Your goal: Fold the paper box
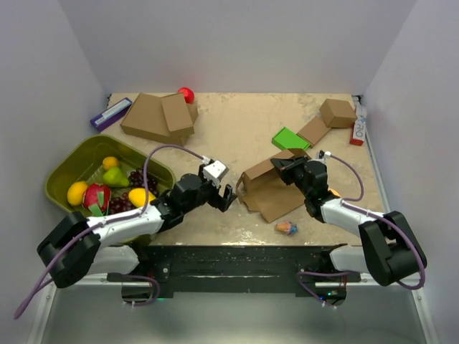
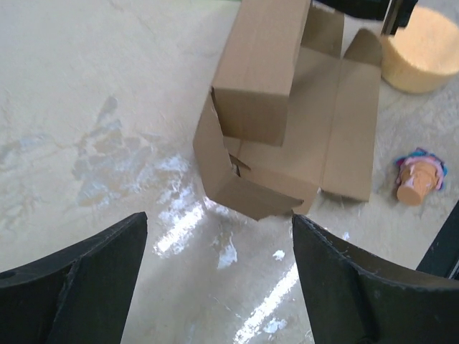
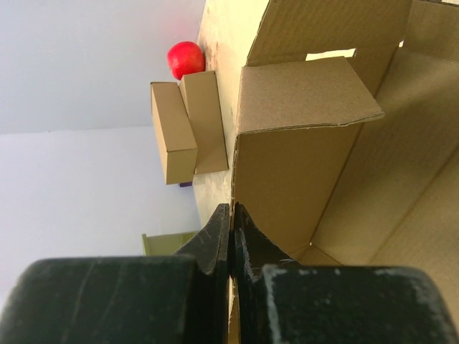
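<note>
Spread and empty, the left gripper (image 2: 219, 236) faces a half-folded plain brown corrugated cardboard box (image 2: 262, 72) whose wall the right gripper (image 3: 231, 211) pinches; tucking the near flap seems next.

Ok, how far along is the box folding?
Partly done: the paper box has one side wall and a corner flap standing. In hand: the right hand is pinched shut on a raised edge; the left hand is open beside the box, holding nothing. Left: the flat panels and tabs need folding in.

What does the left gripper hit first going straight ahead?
Probably the paper box: its near corner flap lies just ahead of the open left gripper. Depth is unclear.
</note>
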You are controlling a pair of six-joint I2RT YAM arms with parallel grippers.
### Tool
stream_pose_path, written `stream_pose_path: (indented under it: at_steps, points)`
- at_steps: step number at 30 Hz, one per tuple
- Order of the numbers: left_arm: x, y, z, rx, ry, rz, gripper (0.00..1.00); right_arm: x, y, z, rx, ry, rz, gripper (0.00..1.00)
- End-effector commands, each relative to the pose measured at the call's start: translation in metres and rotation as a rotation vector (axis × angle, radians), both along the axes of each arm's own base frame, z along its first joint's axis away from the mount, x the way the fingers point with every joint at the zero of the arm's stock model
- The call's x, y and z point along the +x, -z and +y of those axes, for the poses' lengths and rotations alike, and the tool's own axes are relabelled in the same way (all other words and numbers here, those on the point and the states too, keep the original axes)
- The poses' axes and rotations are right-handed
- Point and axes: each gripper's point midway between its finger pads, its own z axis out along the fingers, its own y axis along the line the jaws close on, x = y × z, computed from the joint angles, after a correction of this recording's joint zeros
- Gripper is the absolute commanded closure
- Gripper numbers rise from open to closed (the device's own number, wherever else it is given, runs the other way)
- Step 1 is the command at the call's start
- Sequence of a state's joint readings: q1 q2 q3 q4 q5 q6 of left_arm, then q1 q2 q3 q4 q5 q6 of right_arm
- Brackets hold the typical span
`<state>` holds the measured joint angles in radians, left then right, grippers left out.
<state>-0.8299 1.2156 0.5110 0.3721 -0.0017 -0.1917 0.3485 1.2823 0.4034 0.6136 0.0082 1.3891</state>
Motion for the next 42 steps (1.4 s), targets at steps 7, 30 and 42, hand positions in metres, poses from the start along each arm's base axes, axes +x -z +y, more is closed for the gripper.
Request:
stream_pose_path:
  at_steps: [7, 30, 42]
  points:
    - [0.016, 0.042, -0.027, 0.105, 0.052, -0.029, 0.22, 0.000, -0.008, -0.002, 0.005, 0.011, -0.029, 1.00]
    - [0.065, 0.002, -0.062, -0.051, -0.041, -0.165, 0.46, -0.004, -0.004, -0.002, 0.001, 0.007, -0.025, 1.00]
    - [0.095, -0.008, -0.047, -0.078, -0.243, -0.201, 0.51, -0.005, -0.003, -0.004, -0.002, 0.011, -0.023, 1.00]
